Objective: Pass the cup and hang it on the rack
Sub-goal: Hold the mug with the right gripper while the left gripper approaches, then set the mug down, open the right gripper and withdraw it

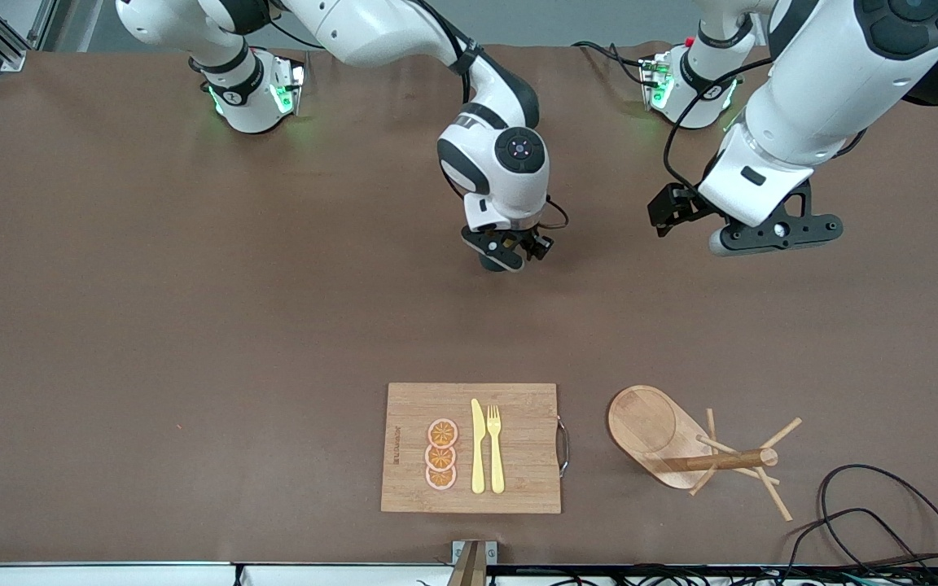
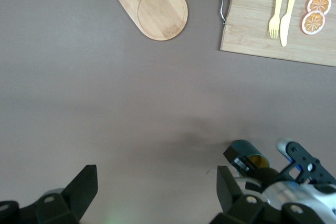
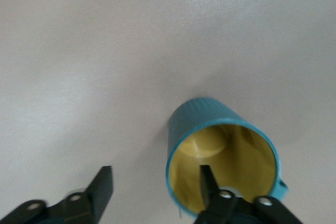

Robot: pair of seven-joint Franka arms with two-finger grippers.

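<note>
**A:** Board (image 1: 518, 407) lies nearest, with the rack (image 1: 648, 423) beside it toward the left arm's end. Cup position?

**B:** Cup (image 3: 210, 119) sits on the table (image 1: 192, 325) under the right gripper (image 1: 510, 252), apparently mouth up. One of the right fingers (image 3: 207, 182) hangs above the mouth and the other is off to the side. They are spread apart with the wall below them, and neither pad presses on it. Not gripped.

**A:** Left side?

**B:** Left gripper (image 1: 766, 236) waits over bare table with its fingers wide apart and nothing between them. The cup is off to the side of one fingertip, well apart.

**A:** Handling estimate?

**B:** Small, rigid, probably ceramic. That would make it light enough for a rim pinch but likely to chip if knocked. The ribbed outside should help friction, while the smooth yellowish inside may slip. The handle (image 3: 283, 184) shows just beside the finger above the mouth.

**A:** Where to take hold?

**B:** Judgement: pinch the wall across the rim, one finger in and one out, away from the handle. The loop has to stay free for a peg.
</note>
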